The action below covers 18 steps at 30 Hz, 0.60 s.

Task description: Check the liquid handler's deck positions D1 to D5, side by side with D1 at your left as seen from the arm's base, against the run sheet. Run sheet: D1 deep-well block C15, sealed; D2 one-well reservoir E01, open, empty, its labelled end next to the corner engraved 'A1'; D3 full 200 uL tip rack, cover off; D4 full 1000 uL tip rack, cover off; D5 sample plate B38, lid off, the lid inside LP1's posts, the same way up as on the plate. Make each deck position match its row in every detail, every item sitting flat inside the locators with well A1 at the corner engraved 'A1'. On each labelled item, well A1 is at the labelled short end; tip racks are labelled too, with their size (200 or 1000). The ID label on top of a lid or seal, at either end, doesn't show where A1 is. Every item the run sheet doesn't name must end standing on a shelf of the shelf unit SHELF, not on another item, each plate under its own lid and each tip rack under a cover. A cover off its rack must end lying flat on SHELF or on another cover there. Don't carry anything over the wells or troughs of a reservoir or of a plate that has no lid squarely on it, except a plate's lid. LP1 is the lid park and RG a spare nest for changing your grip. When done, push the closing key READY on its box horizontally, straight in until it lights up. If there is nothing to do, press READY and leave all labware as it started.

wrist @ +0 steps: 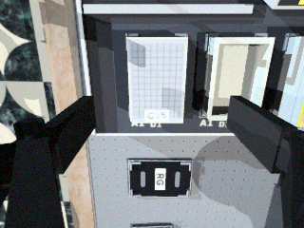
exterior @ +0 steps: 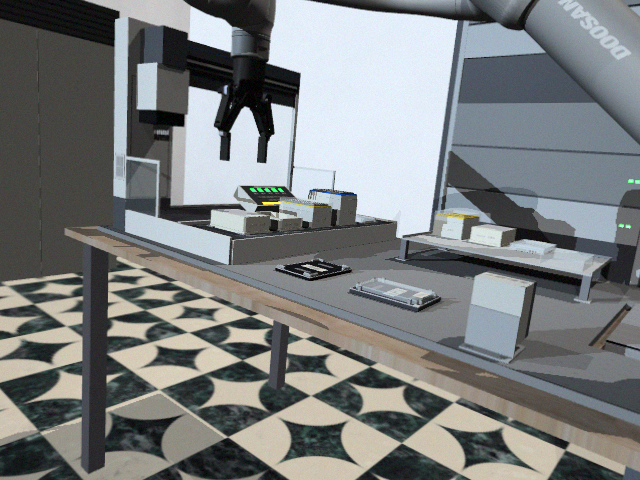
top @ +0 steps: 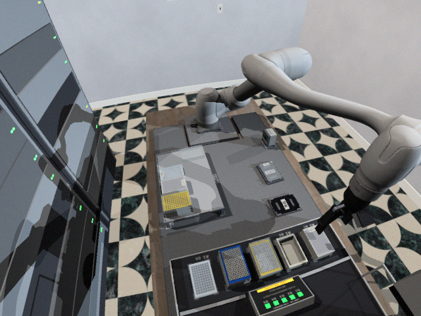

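Observation:
My gripper point(top: 327, 221) is open and empty, hanging high above the deck's near edge between D1 and the RG nest point(wrist: 160, 178). It also shows in the side view point(exterior: 242, 140) and the wrist view point(wrist: 163, 135). Below it at D1 sits the sealed white deep-well block point(wrist: 158, 78) with its C15 label at the end by the engraved A1. At D2 the open cream reservoir point(wrist: 239, 76) looks empty. Along the deck come a yellow-framed tip rack point(top: 264, 257), a blue-framed tip rack point(top: 234, 264), both uncovered, and an unlidded plate point(top: 202, 278) at D5. A clear lid point(top: 270, 171) lies in LP1.
The shelf unit point(top: 188, 180) at the table's left holds a yellow-topped rack point(top: 175, 201) and two pale items behind it. The READY box point(top: 269, 136) stands near the arm's base. A panel with green lights point(top: 281, 296) sits behind the deck. The handler's gantry point(exterior: 155, 87) rises beyond.

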Available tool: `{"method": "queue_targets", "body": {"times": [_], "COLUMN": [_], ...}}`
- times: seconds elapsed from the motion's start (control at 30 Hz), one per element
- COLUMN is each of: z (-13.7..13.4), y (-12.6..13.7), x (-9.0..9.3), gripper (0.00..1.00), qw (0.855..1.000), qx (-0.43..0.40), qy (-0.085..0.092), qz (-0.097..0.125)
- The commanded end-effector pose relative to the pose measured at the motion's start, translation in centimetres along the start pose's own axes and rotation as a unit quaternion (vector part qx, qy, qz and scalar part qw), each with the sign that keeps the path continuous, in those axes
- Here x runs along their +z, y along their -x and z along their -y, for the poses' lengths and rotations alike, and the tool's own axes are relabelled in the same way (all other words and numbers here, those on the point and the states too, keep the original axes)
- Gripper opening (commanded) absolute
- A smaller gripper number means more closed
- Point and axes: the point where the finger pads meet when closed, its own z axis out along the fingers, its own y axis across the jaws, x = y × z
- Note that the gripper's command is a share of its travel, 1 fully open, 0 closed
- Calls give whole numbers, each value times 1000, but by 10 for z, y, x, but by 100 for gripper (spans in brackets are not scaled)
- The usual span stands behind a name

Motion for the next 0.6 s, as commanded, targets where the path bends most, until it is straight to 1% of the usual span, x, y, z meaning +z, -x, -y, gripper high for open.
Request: {"method": "queue_targets", "body": {"times": [0.0,0.2,0.27,0.5,0.57], "z": [0,0,0,0,0], "y": [0,0,0,0,0], "x": [-16,-36,-36,-60,-62], "gripper": [79,79,79,79,79], "qw": [1000,1000,1000,1000,1000], "qx": [0,0,0,0,0], "qy": [0,0,0,0,0], "qz": [-1,-1,-1,-1,-1]}}
